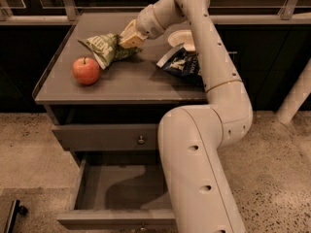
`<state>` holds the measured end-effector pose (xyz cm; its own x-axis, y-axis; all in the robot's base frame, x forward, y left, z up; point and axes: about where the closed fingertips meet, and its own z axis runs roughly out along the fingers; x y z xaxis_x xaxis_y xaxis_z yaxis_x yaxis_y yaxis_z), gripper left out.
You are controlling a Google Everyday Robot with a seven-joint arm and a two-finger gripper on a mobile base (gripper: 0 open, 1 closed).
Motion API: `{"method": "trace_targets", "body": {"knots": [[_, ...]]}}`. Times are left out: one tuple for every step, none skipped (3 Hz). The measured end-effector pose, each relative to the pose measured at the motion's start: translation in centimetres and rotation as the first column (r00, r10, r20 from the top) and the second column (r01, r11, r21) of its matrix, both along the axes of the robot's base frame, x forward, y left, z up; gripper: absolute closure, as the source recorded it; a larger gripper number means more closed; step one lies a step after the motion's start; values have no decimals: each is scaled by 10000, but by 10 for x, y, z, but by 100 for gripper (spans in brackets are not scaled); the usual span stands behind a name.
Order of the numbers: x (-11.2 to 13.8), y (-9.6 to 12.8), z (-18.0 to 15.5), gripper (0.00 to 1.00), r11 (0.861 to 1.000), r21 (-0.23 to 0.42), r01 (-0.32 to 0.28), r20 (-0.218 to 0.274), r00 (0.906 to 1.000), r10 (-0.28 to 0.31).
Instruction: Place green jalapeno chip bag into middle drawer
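The green jalapeno chip bag lies crumpled on the grey cabinet top, towards the back left. My gripper is right at the bag's right end, touching it, reaching in from the right. The middle drawer is pulled open below, its grey floor bare, and my arm hides its right part.
A red apple sits just left front of the green bag. A dark blue chip bag and a white bowl are on the right of the top. A closed drawer with a brass knob is above the open one.
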<state>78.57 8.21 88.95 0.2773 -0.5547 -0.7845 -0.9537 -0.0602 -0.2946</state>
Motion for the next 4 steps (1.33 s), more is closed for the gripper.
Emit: {"method": "trace_targets", "body": {"knots": [[-10, 0, 24, 100, 9975, -713, 21, 327, 9995, 2], [-29, -4, 37, 100, 9898, -1417, -125, 86, 9999, 139], [-54, -19, 45, 100, 9861, -1615, -391, -594, 9978, 298], [-74, -56, 66, 100, 9890, -1477, -81, -986, 9951, -66]]}}
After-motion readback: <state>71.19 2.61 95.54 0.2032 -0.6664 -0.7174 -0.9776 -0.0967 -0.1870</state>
